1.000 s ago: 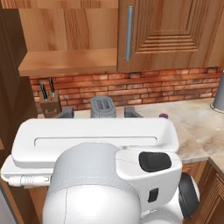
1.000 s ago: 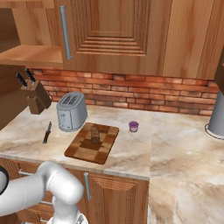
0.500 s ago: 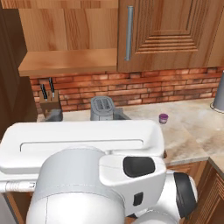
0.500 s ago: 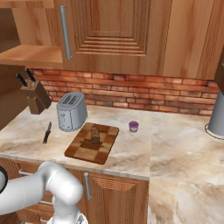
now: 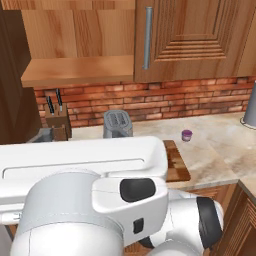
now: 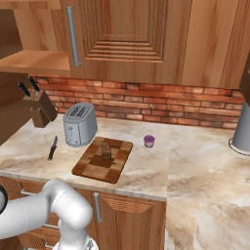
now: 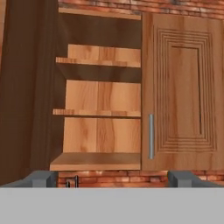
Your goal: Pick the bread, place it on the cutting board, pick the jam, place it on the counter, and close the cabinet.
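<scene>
The bread (image 6: 106, 150) stands on the patchwork cutting board (image 6: 100, 163), whose right end shows past my arm (image 5: 176, 162). The purple jam (image 6: 149, 141) (image 5: 186, 135) sits on the marbled counter (image 6: 195, 166), right of the board. In the hand view the cabinet (image 7: 103, 100) stands half open: bare shelves, its left door (image 7: 26, 96) swung out, its right door (image 7: 183, 87) shut. My gripper (image 7: 113, 179) faces it from a distance, open, with nothing between its fingertips (image 7: 41, 178).
A grey toaster (image 6: 79, 130) stands left of the board, with a loose knife (image 6: 52, 147) and a knife block (image 6: 39, 107) further left. A grey vessel (image 6: 242, 129) is at the far right. The open cabinet's lowest shelf (image 5: 80, 70) hangs over the knife block.
My arm has swung left across the left base view, uncovering the jam and the board's end. Bread, jam and cabinet doors have not moved. The gripper stays open.
</scene>
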{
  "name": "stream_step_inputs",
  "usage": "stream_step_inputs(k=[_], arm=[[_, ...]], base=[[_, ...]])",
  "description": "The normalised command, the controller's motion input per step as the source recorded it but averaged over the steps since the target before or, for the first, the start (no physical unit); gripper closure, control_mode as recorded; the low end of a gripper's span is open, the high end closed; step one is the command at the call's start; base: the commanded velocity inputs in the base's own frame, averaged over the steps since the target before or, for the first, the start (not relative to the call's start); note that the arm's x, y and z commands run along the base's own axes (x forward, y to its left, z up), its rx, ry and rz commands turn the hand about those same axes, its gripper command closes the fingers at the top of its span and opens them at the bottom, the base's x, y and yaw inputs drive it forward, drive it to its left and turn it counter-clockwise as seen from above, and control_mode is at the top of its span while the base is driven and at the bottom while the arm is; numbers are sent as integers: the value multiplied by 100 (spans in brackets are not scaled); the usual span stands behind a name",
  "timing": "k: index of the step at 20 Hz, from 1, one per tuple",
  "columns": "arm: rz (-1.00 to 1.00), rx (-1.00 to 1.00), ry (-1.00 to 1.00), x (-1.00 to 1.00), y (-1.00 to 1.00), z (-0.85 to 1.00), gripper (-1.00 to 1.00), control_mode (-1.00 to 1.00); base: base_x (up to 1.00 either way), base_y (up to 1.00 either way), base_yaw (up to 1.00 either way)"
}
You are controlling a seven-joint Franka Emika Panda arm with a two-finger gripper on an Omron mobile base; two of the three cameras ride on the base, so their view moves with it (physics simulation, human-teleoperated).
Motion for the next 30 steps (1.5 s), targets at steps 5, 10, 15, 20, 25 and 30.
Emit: stream_step_inputs(k=[5, 10, 15, 20, 25, 30], arm=[[4, 0, 2, 0, 22, 0, -100, -100], [4, 0, 1, 0, 24, 0, -100, -100], [4, 0, 0, -2, 26, 0, -100, -100], [4, 0, 0, -9, 24, 0, -100, -100], [4, 0, 0, -5, 25, 0, -100, -100], [3, 0, 1, -3, 26, 0, -100, -100]], base=[[0, 0, 0], [0, 0, 0], [0, 0, 0], [0, 0, 0], [0, 0, 0], [0, 0, 0]])
